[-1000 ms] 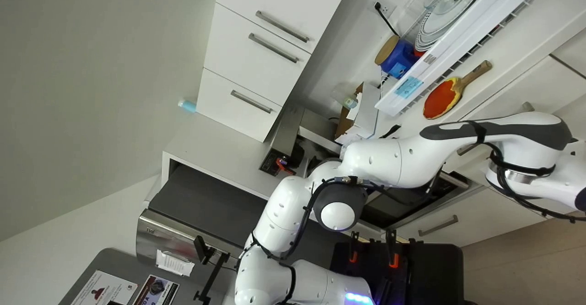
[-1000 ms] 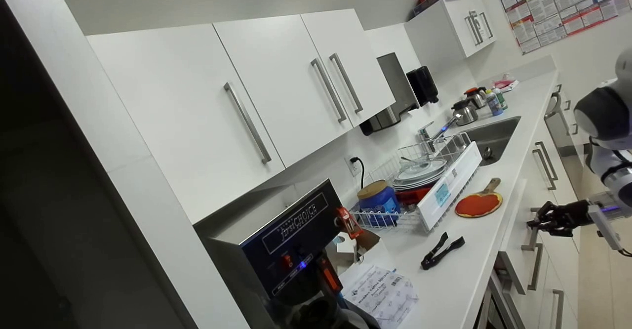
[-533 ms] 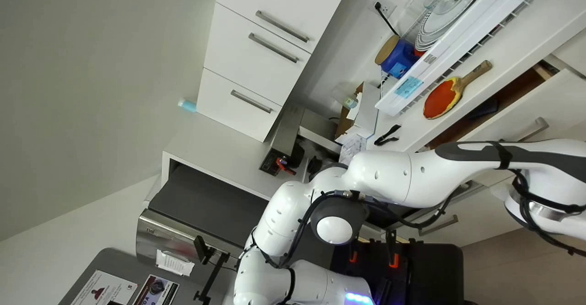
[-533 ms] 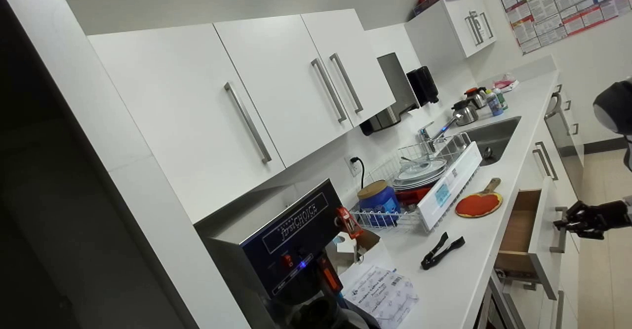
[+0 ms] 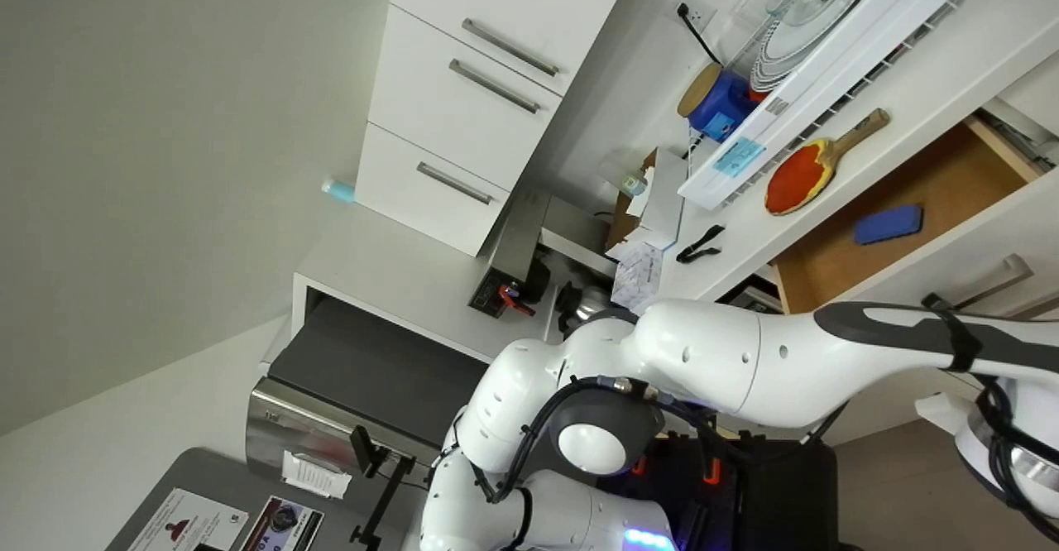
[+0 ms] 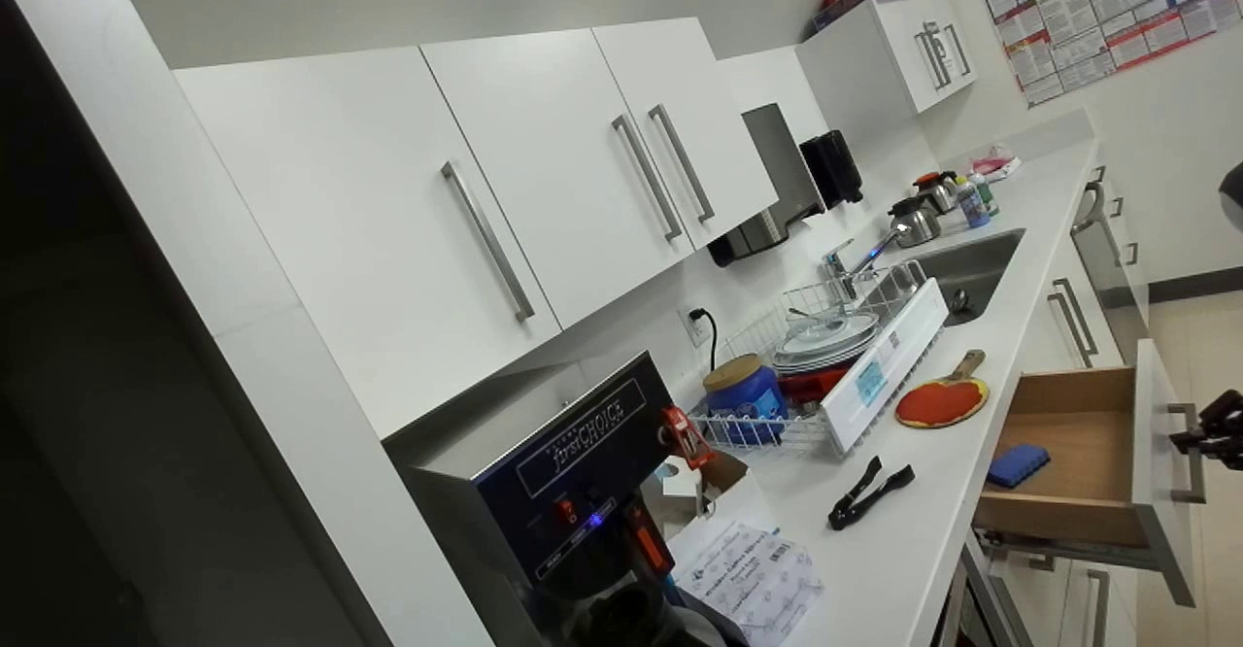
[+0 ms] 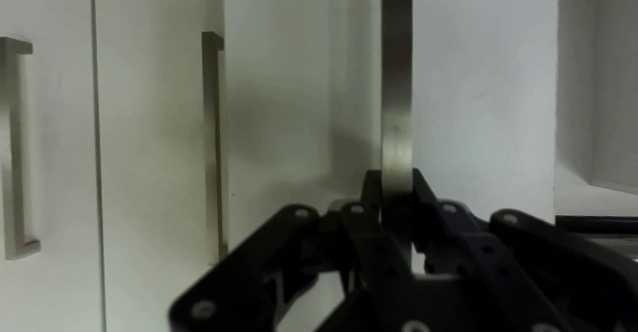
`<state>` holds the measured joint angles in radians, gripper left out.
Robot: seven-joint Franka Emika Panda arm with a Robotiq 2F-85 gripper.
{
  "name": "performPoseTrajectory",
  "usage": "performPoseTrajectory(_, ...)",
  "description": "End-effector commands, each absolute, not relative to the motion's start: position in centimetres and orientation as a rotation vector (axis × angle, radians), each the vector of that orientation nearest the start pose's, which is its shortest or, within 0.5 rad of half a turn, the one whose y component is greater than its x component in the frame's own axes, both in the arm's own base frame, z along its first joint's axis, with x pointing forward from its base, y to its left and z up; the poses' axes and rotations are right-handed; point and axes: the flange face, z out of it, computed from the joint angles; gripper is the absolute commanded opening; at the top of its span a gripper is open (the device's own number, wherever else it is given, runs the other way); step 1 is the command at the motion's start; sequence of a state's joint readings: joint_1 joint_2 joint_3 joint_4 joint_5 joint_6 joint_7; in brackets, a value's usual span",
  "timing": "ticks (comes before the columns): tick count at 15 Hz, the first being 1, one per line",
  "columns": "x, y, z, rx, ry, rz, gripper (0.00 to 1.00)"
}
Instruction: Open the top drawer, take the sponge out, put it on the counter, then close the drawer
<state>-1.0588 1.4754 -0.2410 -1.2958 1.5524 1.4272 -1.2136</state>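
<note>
Blue sponge lies in the pulled-out top drawer, lower right in an exterior view, gripper clenched on the bar handle (opening probably nearly done); next calls for releasing, reaching in.

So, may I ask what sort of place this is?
Very likely a kitchen, perhaps a workplace one: it has a sink, a dish rack holding plates, and a wall poster.

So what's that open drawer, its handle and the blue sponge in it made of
Drawer: matte brown inside suggests wood or imitation; smooth white front, perhaps laminate. Handle: probably satin metal, grey with a soft highlight. Sponge: likely foam, from its matte, blocky look.
</note>
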Motion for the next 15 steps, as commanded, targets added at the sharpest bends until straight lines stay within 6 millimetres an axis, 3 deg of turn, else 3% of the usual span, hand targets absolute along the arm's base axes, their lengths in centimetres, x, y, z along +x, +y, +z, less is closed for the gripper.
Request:
performPoseTrajectory(1, 22.1, -53.4, -12.9, -1.527, 1.012, -0.797, 0.04)
performPoseTrajectory(4, 19.7, -54.5, -12.5, -1.532, 1.019, -0.797, 0.04)
performPoseTrajectory(8, 19.0, -55.3, -12.3, -1.534, 1.006, -0.799, 0.04)
performPoseTrajectory(9, 19.2, -55.3, -12.2, -1.534, 0.993, -0.796, 0.4)
performPoseTrajectory(11, 19.6, -56.1, -11.4, -1.53, 0.996, -0.819, 0.47)
performPoseTrajectory(15, 19.0, -59.5, -8.6, -1.576, 0.975, -0.867, 0.79)
